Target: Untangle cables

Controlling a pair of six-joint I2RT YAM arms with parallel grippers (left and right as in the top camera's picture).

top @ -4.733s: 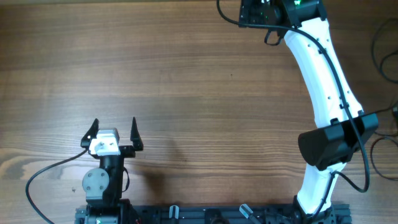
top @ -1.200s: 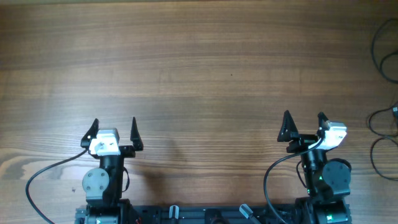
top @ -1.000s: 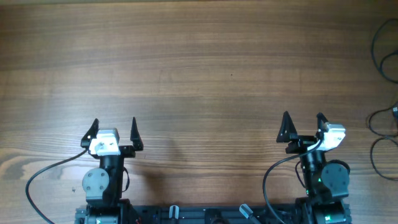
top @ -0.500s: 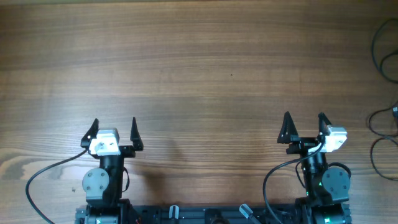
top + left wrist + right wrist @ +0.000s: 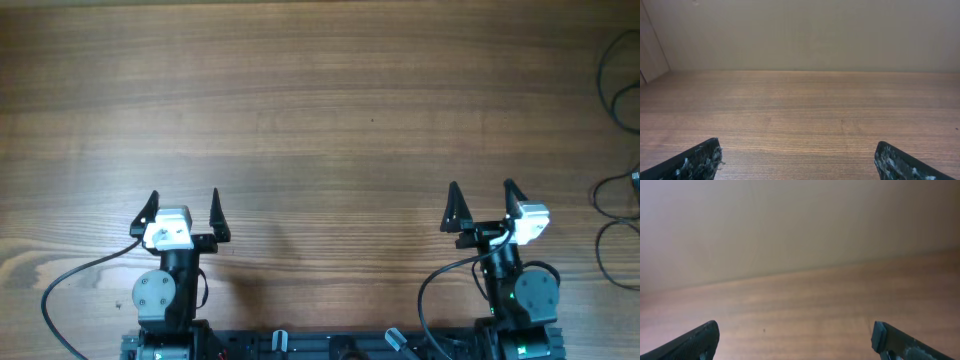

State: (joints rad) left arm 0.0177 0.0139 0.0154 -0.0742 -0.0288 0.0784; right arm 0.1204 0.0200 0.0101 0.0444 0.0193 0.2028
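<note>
Black cables lie in loops at the far right edge of the wooden table, partly cut off by the overhead frame. My left gripper is open and empty near the front left; in its wrist view only bare wood shows between the fingers. My right gripper is open and empty near the front right, left of the cables; its wrist view shows bare wood too. No cable shows in either wrist view.
The arm bases and a black rail line the front edge. A black lead curls from the left base. A pale wall stands beyond the table's far edge.
The right arm has pulled back from the far top of the table to the front right and settled there, shifting slightly left at the end. The left arm has not moved.
</note>
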